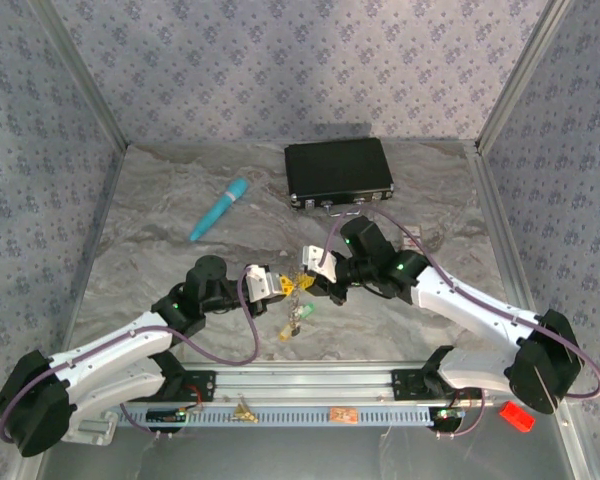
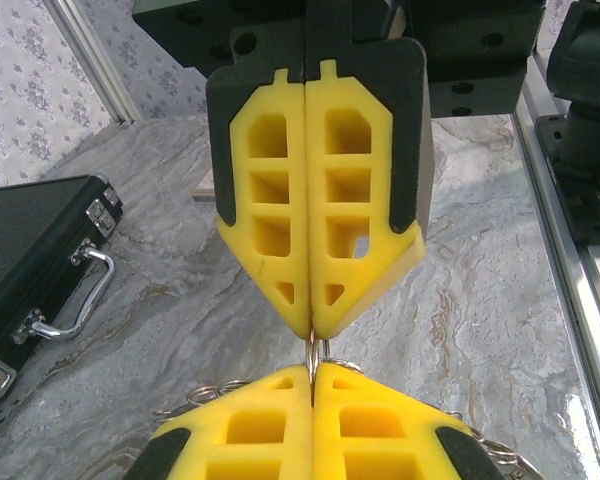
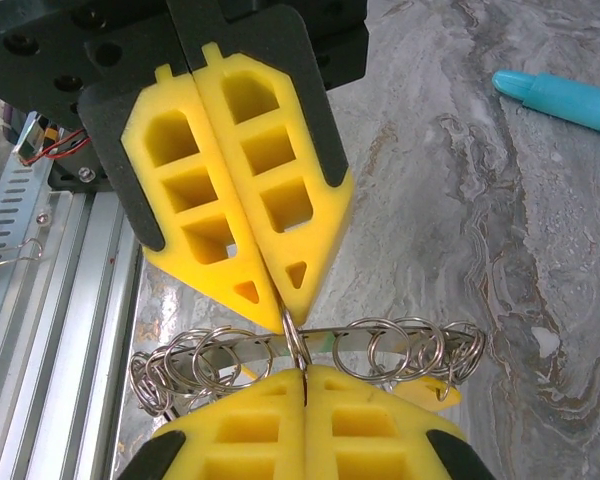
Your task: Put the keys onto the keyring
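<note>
Midway across the worktop (image 1: pixel 150 215), just ahead of the arms' bases, we see the left tool (image 1: pixel 280 285) and the right tool (image 1: pixel 310 272) meeting tip to tip. Both are pressed together, and both pinch the same thin wire loop (image 3: pixel 298 345) from opposite ends. In the right wrist view the right tool (image 3: pixel 305 375) comes up from below and the left tool (image 3: pixel 283 303) comes down from above, with only a sliver of loop bare between them. The left wrist view mirrors this.

The keyring (image 3: pixel 325 336) runs right by that pinch. Its grey band lies crosswise to the line the two tools share and is strung with many small rings (image 3: pixel 405 350). A yellow key (image 3: pixel 435 392) sits beside the right tool's tip, against the bunch. More keys (image 1: pixel 295 320) show just nearer the arms' bases; we cannot tell whether they hang or lie.

We judge neither arm the nearer. The coming move turns on the band standing square to the tools, so any threading must travel sideways along it.
</note>
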Robot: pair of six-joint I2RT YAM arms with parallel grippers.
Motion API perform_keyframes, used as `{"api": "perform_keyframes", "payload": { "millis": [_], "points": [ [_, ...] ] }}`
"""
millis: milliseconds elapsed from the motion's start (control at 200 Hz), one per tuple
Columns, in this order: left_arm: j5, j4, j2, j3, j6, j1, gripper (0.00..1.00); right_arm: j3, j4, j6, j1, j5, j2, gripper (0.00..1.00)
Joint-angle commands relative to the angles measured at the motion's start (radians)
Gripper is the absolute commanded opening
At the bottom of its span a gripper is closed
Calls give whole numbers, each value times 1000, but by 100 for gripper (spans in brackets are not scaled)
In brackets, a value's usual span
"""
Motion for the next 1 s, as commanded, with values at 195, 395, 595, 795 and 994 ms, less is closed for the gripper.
{"api": "perform_keyframes", "payload": {
  "millis": [195,395,595,795,994],
  "points": [
    [31,85,-32,-3,17,-3,0,4,-4,23,-7,27,48,0],
    [3,142,-36,-35,-18,-2,0,-72,125,59,-16,18,-29,20],
    [-7,251,-28,-78,-100,-3,0,-134,229,79,-23,-31,-81,27],
    [4,279,-17,-80,-123,-4,0,-127,256,88,-21,-69,-66,27],
    [12,288,-15,-82,-125,-4,0,-114,272,90,-16,-70,-36,25]
  ]
}}
